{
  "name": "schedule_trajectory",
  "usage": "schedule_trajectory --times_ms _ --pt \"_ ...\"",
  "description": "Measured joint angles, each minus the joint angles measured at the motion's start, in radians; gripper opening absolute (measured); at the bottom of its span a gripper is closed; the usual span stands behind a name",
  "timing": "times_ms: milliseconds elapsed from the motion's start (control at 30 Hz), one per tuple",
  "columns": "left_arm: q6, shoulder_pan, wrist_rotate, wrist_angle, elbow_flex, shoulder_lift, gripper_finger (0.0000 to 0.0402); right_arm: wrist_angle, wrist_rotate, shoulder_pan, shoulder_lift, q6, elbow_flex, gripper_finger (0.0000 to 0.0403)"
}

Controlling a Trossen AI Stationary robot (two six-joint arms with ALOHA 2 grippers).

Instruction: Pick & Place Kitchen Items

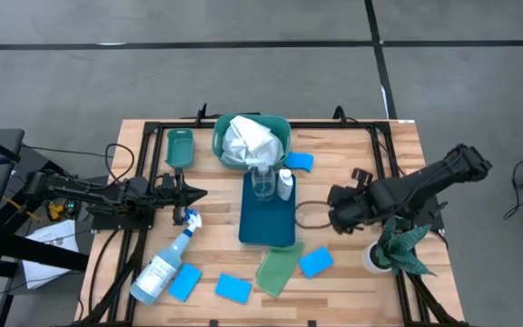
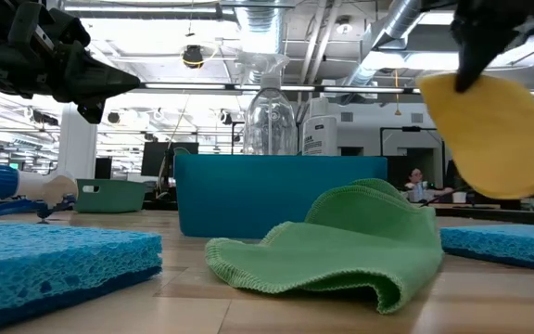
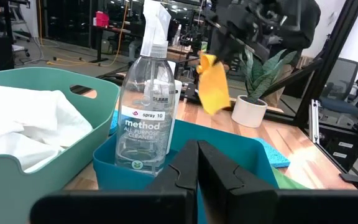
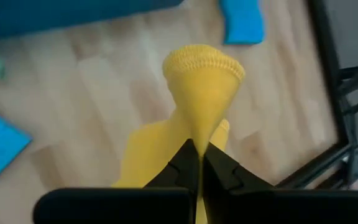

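My right gripper is shut on a yellow cloth above the table's right half, right of the teal tray. It also shows in the low view. My left gripper is shut and empty at the tray's left. The tray holds a clear bottle and a white bottle. A teal basket holds a white cloth. A light-green cloth and a spray bottle lie on the table. My right gripper pinches a bunched part of the yellow cloth between its two fingers, which come from above and point down. A hemmed edge sticks out past the fingertips. The rest hangs slack below the fingers, lifted clear of the table.
Blue sponges lie near the front edge, and one lies behind the tray. A small teal bin stands at the far left. A white pot with a dark green plant stands at the right edge.
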Motion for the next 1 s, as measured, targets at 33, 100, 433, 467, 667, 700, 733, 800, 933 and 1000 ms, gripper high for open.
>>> schedule_trajectory --times_ms 33,100,433,467,667,700,733,800,933,1000 --pt "0.0 0.0 0.0 0.0 0.0 0.0 0.0 0.001 0.015 -0.018 -0.014 -0.009 0.0 0.0" --pt "0.0 0.0 0.0 0.0 0.0 0.0 0.0 0.002 0.04 -0.059 -0.043 -0.03 0.0 0.0" --pt "0.0 0.0 0.0 0.0 0.0 0.0 0.0 0.041 0.118 -0.273 -0.166 -0.173 0.001 0.0" --pt "0.0 0.0 0.0 0.0 0.0 0.0 0.0 0.045 0.119 -0.293 -0.175 -0.191 0.001 0.0" --pt "0.0 0.0 0.0 0.0 0.0 0.0 0.0 0.098 0.119 -0.412 -0.212 -0.278 0.001 0.0" --pt "0.0 0.0 0.0 0.0 0.0 0.0 0.0 0.107 0.119 -0.43 -0.216 -0.288 0.001 0.0" --pt "0.0 0.0 0.0 0.0 0.0 0.0 0.0 0.115 0.119 -0.447 -0.219 -0.297 0.001 0.0" --pt "0.0 0.0 0.0 0.0 0.0 0.0 0.0 0.137 0.118 -0.48 -0.22 -0.31 0.002 0.0" --pt "0.0 0.0 0.0 0.0 0.0 0.0 0.0 0.184 0.109 -0.54 -0.22 -0.316 0.002 0.0" --pt "0.0 0.0 0.0 0.0 0.0 0.0 0.0 0.225 0.093 -0.567 -0.22 -0.335 -0.003 0.0"
